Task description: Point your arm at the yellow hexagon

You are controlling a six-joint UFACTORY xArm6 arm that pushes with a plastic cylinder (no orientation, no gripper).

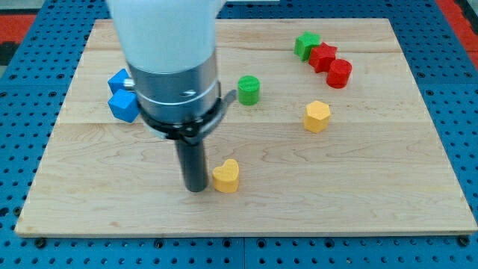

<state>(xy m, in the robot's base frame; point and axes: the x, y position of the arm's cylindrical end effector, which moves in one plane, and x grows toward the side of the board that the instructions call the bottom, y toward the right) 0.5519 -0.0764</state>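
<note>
Pale wooden board, blue pegboard

My tip rests on the pale wooden board, just to the view's left of a yellow heart-shaped block, nearly touching it. The yellow hexagon block sits well apart, toward the view's upper right. A green cylinder block lies beyond; two blue blocks sit left; a green block and two red blocks cluster at top right.
</note>
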